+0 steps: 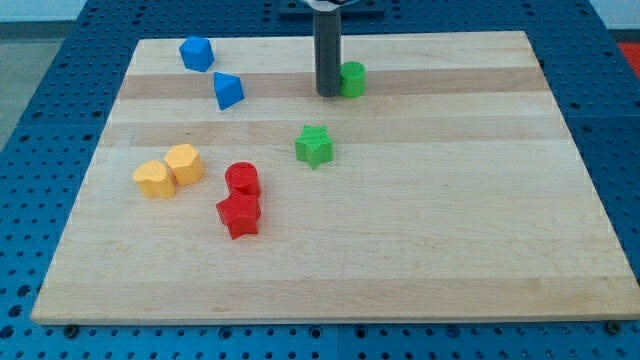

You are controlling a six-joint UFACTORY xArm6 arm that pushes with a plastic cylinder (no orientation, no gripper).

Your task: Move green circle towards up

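The wooden tabletop point(400, 270) carries eight blocks, listed from the view's left to the view's right. Two yellow blocks sit touching each other at the left: the left yellow block point(153, 180) and, at its 2 o'clock, the right yellow block point(185, 163). A blue block point(197, 53) lies near the top-left corner, and a blue triangular block point(228, 91) lies at its 5 o'clock, apart from it. The red circle point(243, 179) touches the red star point(239, 215), which lies at its 6 o'clock. The green star point(314, 146) stands alone near the middle of the tabletop. The end effector is a plain dark rod with no parts that spread or pinch; my tip point(328, 94) rests on the tabletop at the green circle's 9 o'clock, just beside it and apparently touching its side. The green circle point(352, 78) lies near the view's top edge, at the 1 o'clock of the green star and well apart from it.
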